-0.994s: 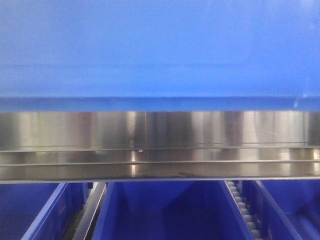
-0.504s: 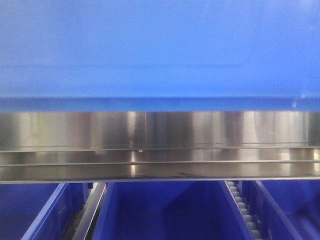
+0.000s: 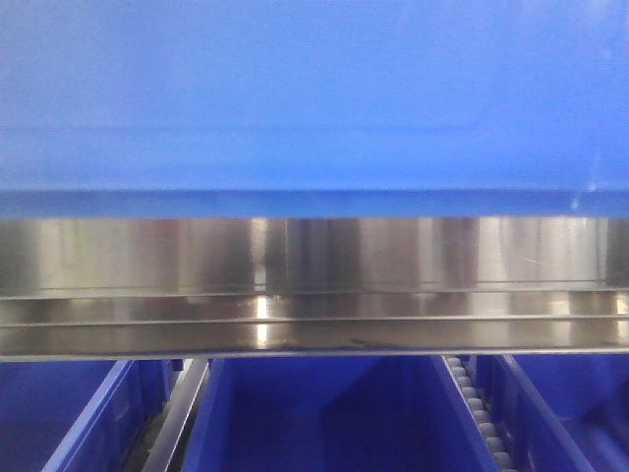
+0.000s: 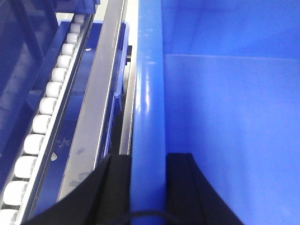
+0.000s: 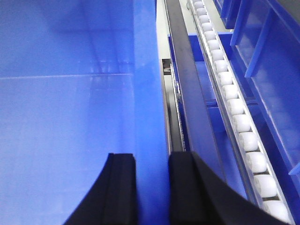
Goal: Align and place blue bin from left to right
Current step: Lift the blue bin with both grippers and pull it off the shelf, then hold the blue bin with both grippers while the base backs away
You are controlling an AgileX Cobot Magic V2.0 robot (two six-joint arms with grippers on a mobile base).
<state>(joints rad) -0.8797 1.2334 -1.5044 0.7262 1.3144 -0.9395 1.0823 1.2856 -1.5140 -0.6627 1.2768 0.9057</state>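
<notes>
No readable text, label, brand, number or sign in any view; blue bin and metal rail carry none.

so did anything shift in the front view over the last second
Nothing visibly changed. The large bright-blue plastic bin fills the top of the front view as before, above the shiny steel rail, and the open blue bins below lie where they were.

Blurred, grainy blue bin up close; glare streaks on steel rail
</notes>
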